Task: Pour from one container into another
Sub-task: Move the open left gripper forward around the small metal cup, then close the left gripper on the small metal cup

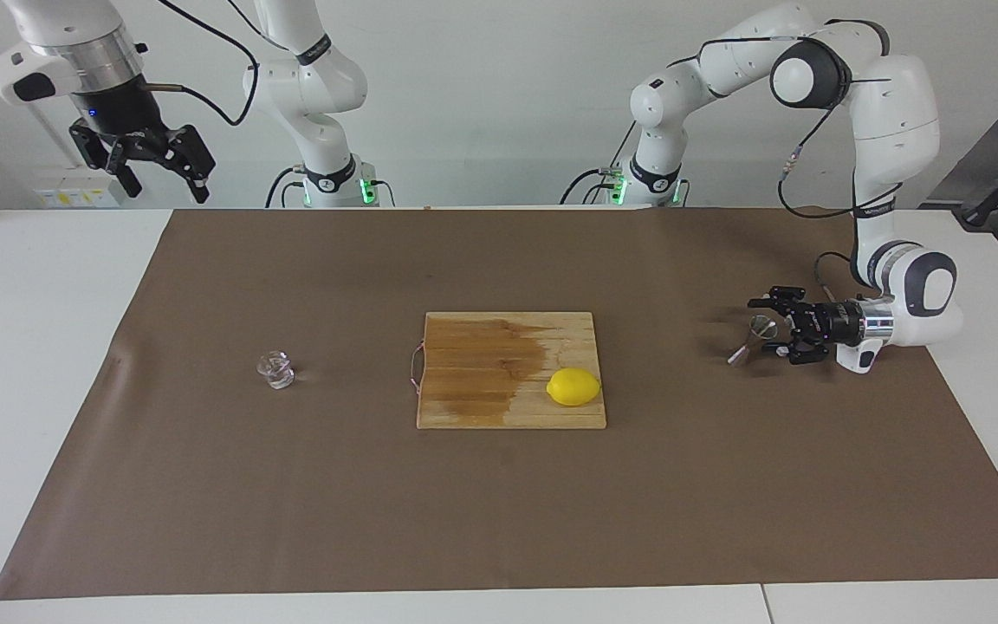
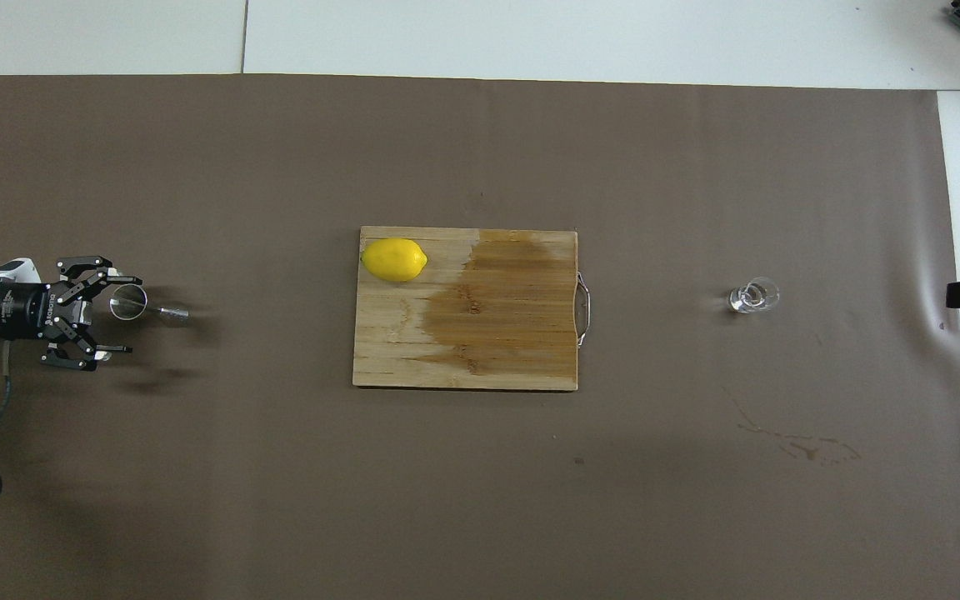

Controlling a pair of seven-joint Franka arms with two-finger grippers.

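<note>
No readable writing. Left claw spread wide, empty, low beside the upright jigger. Right claw spread, raised, waiting. Glass cup at the board's nine o'clock in the facing view.

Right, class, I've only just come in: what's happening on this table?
The left gripper, open and held level just above the mat, sits around the steel jigger at the left arm's end of the table without gripping it. The glass cup stands untouched at the right arm's end. The right gripper waits, open, high above that end. A lemon lies on the cutting board in the middle. Nothing has been poured yet.
</note>
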